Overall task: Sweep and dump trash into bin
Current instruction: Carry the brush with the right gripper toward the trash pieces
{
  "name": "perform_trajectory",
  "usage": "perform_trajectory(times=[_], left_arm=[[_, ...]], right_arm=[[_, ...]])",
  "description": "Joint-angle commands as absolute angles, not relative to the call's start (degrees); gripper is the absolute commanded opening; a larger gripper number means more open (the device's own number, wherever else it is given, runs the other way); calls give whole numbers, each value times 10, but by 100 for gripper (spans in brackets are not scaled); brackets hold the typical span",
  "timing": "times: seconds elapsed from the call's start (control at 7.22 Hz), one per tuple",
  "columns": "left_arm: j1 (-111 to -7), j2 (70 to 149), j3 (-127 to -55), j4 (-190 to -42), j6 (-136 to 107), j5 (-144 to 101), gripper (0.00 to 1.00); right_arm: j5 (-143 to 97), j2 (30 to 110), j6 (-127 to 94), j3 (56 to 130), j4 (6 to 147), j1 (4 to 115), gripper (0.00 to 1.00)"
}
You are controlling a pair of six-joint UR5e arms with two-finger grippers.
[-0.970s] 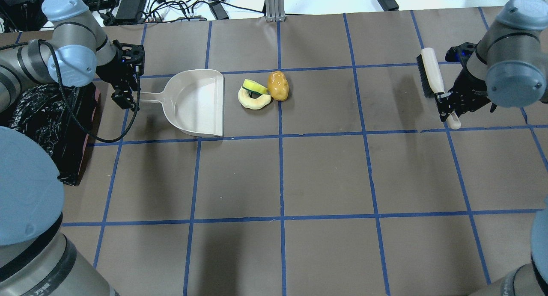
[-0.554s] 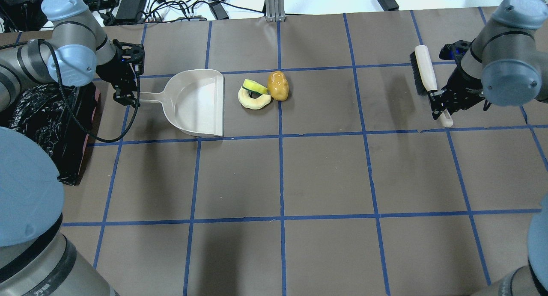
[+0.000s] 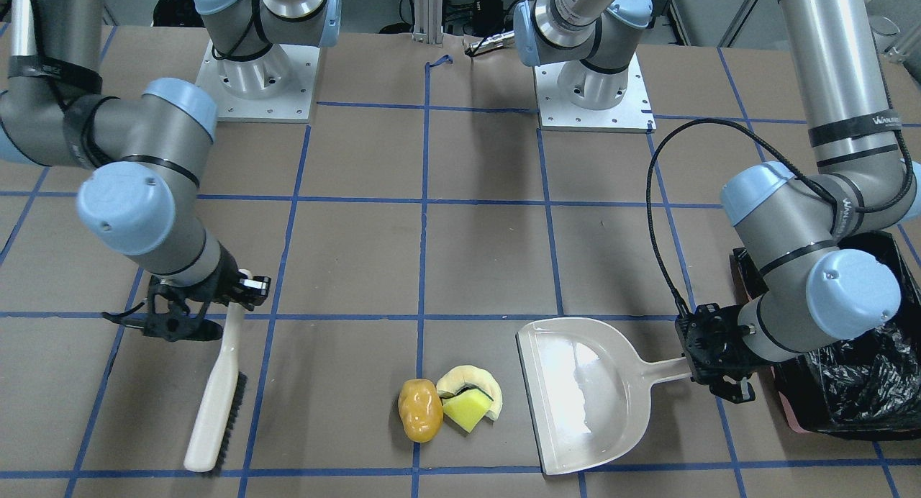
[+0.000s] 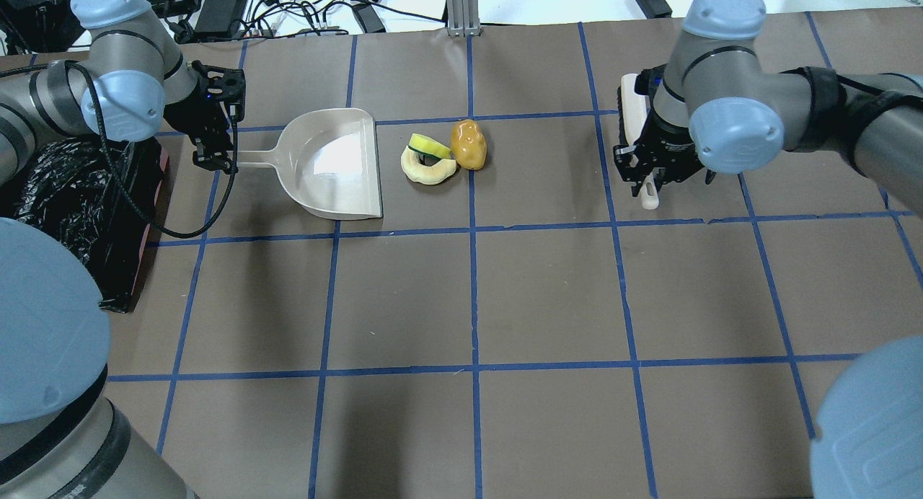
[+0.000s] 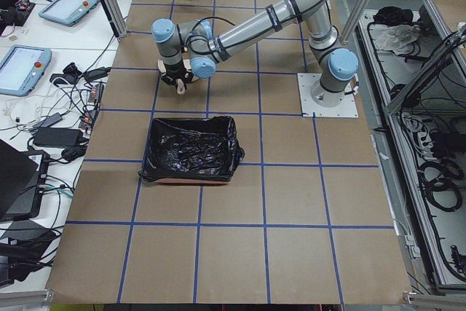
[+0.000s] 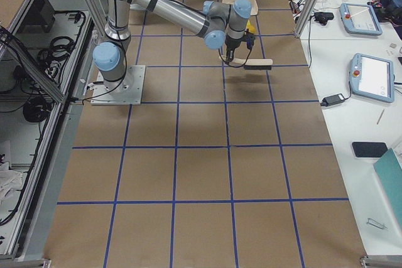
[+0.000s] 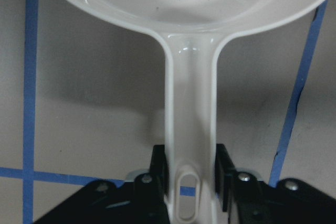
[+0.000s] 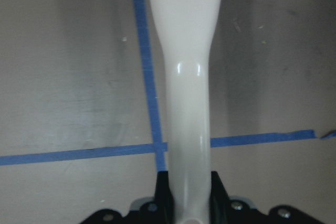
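Note:
The trash lies together on the table: an orange-yellow potato shape (image 4: 469, 144) (image 3: 420, 409), a cream curved slice (image 4: 427, 171) and a yellow-green wedge (image 4: 429, 146) resting on the slice. My left gripper (image 4: 215, 156) (image 7: 191, 182) is shut on the handle of the beige dustpan (image 4: 335, 164), whose mouth faces the trash a short gap away. My right gripper (image 4: 644, 174) (image 8: 186, 192) is shut on the handle of a cream brush (image 3: 216, 397) with black bristles, about one grid square right of the trash in the overhead view. The black-lined bin (image 4: 72, 196) (image 5: 193, 149) stands at the table's left edge, behind the left arm.
The table is brown paper with a blue tape grid (image 4: 472, 228). Cables and power bricks (image 4: 216, 9) lie past the far edge. The two arm bases (image 3: 593, 88) stand at the robot's side of the table.
My right arm has carried the brush left, from the far right edge toward the trash. The dustpan has shifted slightly toward the far edge. The trash has not moved.

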State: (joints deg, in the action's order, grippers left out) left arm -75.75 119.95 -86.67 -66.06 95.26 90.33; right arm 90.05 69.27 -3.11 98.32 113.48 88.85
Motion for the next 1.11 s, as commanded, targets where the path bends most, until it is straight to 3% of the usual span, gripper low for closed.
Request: perform_trajectory(times=[0.0, 0.97], left_arm=[[-759, 1189, -865, -662, 945, 904, 25], [-785, 1196, -864, -660, 934, 955, 22]], right_arm=[[900, 655, -88, 948, 1115, 973, 0], [869, 602, -227, 901, 1115, 1069, 0]])
